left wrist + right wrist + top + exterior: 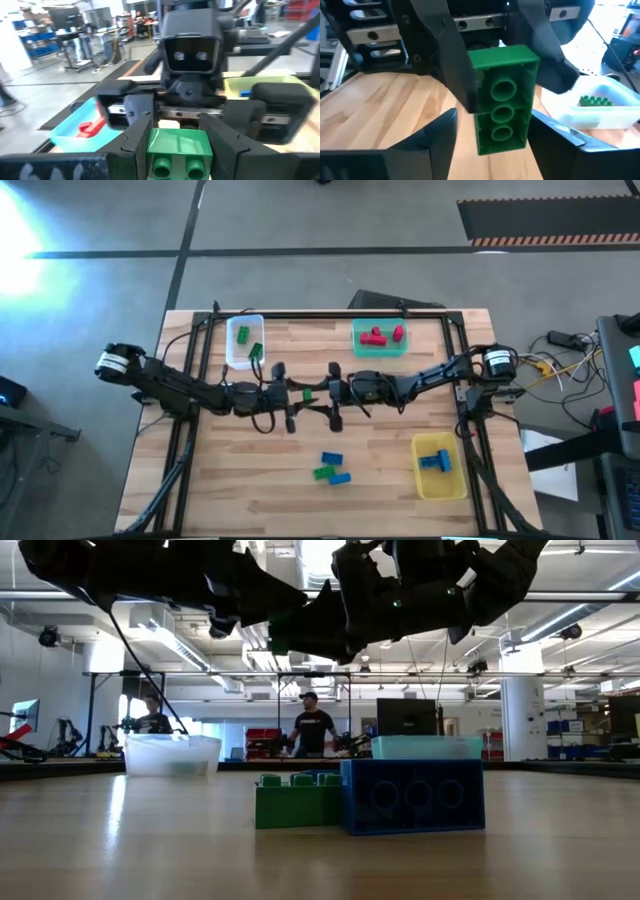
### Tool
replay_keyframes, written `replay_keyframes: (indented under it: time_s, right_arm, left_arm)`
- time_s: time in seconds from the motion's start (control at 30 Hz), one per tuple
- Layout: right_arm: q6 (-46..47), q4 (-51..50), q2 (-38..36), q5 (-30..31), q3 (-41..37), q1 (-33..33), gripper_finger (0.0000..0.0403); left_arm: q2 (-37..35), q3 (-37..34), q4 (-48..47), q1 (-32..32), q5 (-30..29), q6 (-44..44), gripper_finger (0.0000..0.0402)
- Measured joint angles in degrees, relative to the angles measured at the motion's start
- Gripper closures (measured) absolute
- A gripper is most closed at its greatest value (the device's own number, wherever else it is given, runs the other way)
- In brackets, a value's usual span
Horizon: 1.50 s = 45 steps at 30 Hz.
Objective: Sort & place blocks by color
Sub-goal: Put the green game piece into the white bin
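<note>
On the wooden desk (300,490) we see a clear bin (244,342) far left, a teal bin (380,337) far right and a yellow bin (440,466) near right. Mid-desk, the left gripper (303,395) clamps a green block (502,105) in the air; the right gripper (322,393), fingers apart, faces it closely. Loose blocks (331,468) lie nearer.

Wooden table (250,480) — three bins, perhaps three loose blocks (331,466).
</note>
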Motion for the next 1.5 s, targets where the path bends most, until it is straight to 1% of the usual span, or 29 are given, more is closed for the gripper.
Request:
replay_keyframes:
  time_s: [0.07,0.23,0.4,0.47,0.57,0.63,0.73,0.77,0.8,0.87,0.9,0.93,1.03,1.1,1.17,1.33,1.4,1.5]
  right_arm:
    - [0.0,0.06,-0.02,1.15,0.0,0.0,0.0178]
    - [-0.02,-2.9,-1.06,7.69,0.0,-0.04,0.0163]
    - [-0.09,-8.94,-3.6,14.48,0.0,0.04,0.0154]
    - [0.43,-10.8,-4.72,17.75,0.0,0.01,0.0153]
    - [2.93,-14.87,-6.83,21.7,0.0,0.02,0.0155]
    - [4.02,-18.16,-8.26,22.14,0.0,0.02,0.0159]
    - [5.87,-22.11,-9.85,22.12,0.0,0.02,0.0164]
    - [6.4,-23.33,-10.44,22.1,0.0,0.02,0.0166]
    - [7.01,-24.26,-10.82,22.12,0.0,0.02,0.0168]
    - [7.72,-25.7,-11.68,22.1,0.0,0.02,0.017]
    - [7.77,-26.43,-11.98,22.11,0.0,0.02,0.017]
    - [7.78,-26.55,-12.21,22.1,0.0,0.02,0.017]
    - [7.78,-27.12,-12.7,22.1,0.0,0.04,0.017]
    - [7.78,-27.12,-12.7,22.08,0.0,0.04,0.017]
    - [7.78,-27.12,-12.57,22.1,0.0,0.04,0.017]
    - [7.78,-27.87,-12.57,22.09,0.0,0.04,0.017]
    - [7.78,-28.29,-12.57,22.1,0.0,0.04,0.017]
    - [7.78,-28.27,-12.57,22.1,0.0,0.04,0.017]
  left_arm:
    - [0.0,0.0,-0.03,0.09,-2.47,-0.11,0.0278]
    - [0.0,0.0,-0.45,1.08,-10.18,0.01,0.0278]
    - [-0.25,0.09,-2.23,2.94,-12.73,-0.17,0.0278]
    - [-0.49,0.11,-3.68,3.82,-15.45,-0.58,0.0278]
    - [-1.72,0.11,-8.08,6.19,-22.15,-1.58,0.0278]
    - [-2.61,0.11,-12.54,8.27,-27.46,-1.7,0.0278]
    - [-3.04,0.15,-20.48,12.43,-36.91,-3.35,0.0278]
    - [-3.11,0.15,-23.22,13.98,-39.06,-4.56,0.0278]
    - [-3.2,0.15,-26.19,15.77,-39.97,-6.15,0.0278]
    - [-3.26,0.15,-32.16,19.74,-39.65,-10.32,0.0278]
    - [-3.26,0.16,-35.09,21.84,-38.31,-12.51,0.0278]
    - [-3.28,0.33,-38.01,24.34,-36.38,-14.66,0.0278]
    - [-3.28,1.36,-44.09,31.54,-27.83,-19.94,0.0278]
    - [-3.22,2.12,-45.4,35.78,-22.88,-21.06,0.0278]
    - [-3.09,2.38,-45.41,39.0,-19.85,-21.12,0.0278]
    - [-3.09,2.32,-45.43,44.64,-17.38,-20.76,0.0278]
    - [-3.06,2.24,-45.43,45.78,-15.8,-20.74,0.0278]
    - [-3.06,1.89,-45.21,46.32,-15.2,-20.91,0.0272]
